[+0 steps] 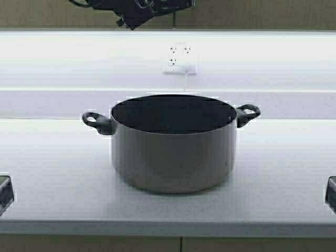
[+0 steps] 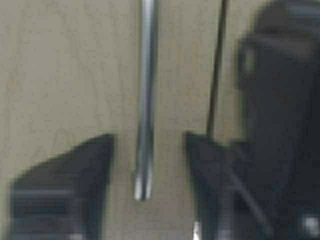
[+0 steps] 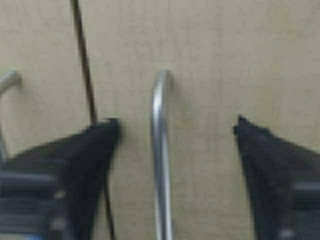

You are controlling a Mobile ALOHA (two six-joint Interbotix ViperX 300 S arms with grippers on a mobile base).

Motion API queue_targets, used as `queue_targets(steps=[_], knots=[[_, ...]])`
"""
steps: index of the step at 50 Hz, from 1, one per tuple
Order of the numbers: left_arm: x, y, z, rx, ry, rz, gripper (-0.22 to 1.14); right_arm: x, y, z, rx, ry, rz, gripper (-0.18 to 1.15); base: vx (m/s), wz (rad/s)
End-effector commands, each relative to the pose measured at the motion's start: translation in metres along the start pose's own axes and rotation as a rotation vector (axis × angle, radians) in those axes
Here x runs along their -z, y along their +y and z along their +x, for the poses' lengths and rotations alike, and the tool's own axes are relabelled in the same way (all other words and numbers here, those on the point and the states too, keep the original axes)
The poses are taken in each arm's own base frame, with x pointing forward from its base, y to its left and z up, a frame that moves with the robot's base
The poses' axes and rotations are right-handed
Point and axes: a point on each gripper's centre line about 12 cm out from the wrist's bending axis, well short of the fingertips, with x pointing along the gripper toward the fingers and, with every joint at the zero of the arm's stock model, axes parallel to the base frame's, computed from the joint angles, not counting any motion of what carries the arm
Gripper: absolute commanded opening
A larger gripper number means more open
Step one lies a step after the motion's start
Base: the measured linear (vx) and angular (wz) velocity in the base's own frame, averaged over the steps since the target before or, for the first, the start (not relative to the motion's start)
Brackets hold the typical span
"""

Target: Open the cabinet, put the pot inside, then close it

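Note:
The grey pot [image 1: 173,147] stands open on the white counter [image 1: 52,178], its two dark loop handles out to the sides. The light-wood cabinet shows as a strip along the top [image 1: 262,13], doors shut. Both arms are raised to it; only dark parts of them [image 1: 142,10] show there. My left gripper [image 2: 148,150] is open, with the lower end of the left door's slim metal handle [image 2: 145,100] between its fingers, untouched. My right gripper [image 3: 176,130] is open around the right door's handle [image 3: 161,160], also untouched. The seam between the doors [image 3: 87,75] is closed.
A wall outlet [image 1: 180,59] with a white cord sits on the lit backsplash behind the pot. Wood fronts of the base cabinet [image 1: 105,245] show under the counter's front edge. Dark parts of the robot sit at the left [image 1: 4,191] and right [image 1: 331,191] edges.

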Motion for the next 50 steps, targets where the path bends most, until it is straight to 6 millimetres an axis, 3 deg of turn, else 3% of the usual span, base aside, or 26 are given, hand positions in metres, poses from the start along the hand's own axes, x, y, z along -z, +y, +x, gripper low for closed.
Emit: queue_targets(steps=[1, 3, 4, 6, 8, 11, 16, 28, 40, 50], knots=[[-0.017, -0.002, 0.014, 0.004, -0.019, -0.030, 0.01, -0.014, 0.004, 0.010, 0.003, -0.031, 0.033, 0.49, -0.01, -0.01], [-0.018, -0.003, 0.015, 0.009, -0.013, -0.035, -0.18, -0.014, 0.004, 0.010, 0.002, -0.028, 0.036, 0.26, -0.01, -0.01], [-0.017, -0.004, 0.016, 0.011, -0.009, -0.035, -0.20, -0.014, 0.004, 0.010, 0.003, -0.026, 0.037, 0.15, -0.01, -0.01], [-0.017, -0.004, 0.017, 0.012, -0.009, -0.037, -0.15, -0.015, 0.004, 0.009, 0.001, -0.025, 0.039, -0.03, -0.02, -0.01], [-0.017, -0.005, 0.017, 0.014, -0.006, -0.037, -0.03, -0.016, 0.003, 0.009, 0.003, -0.025, 0.041, -0.11, -0.02, 0.00], [-0.017, -0.004, 0.015, 0.017, -0.001, -0.035, 0.11, -0.019, 0.002, 0.007, 0.004, -0.026, 0.051, -0.04, -0.01, 0.02], [-0.018, -0.002, 0.012, 0.017, 0.004, -0.033, 0.06, -0.023, -0.001, 0.001, -0.006, -0.019, 0.052, 0.13, -0.01, 0.02], [-0.029, 0.001, -0.006, 0.042, 0.020, -0.037, 0.03, -0.027, -0.013, -0.022, -0.025, 0.003, 0.030, 0.07, 0.00, 0.03], [-0.043, -0.007, -0.067, 0.159, 0.065, -0.029, 0.03, -0.023, -0.020, -0.081, -0.165, 0.106, 0.025, 0.07, 0.04, 0.02], [-0.047, 0.018, -0.109, 0.211, 0.146, -0.022, 0.03, -0.023, -0.032, -0.118, -0.279, 0.187, 0.022, 0.07, 0.02, 0.00]])
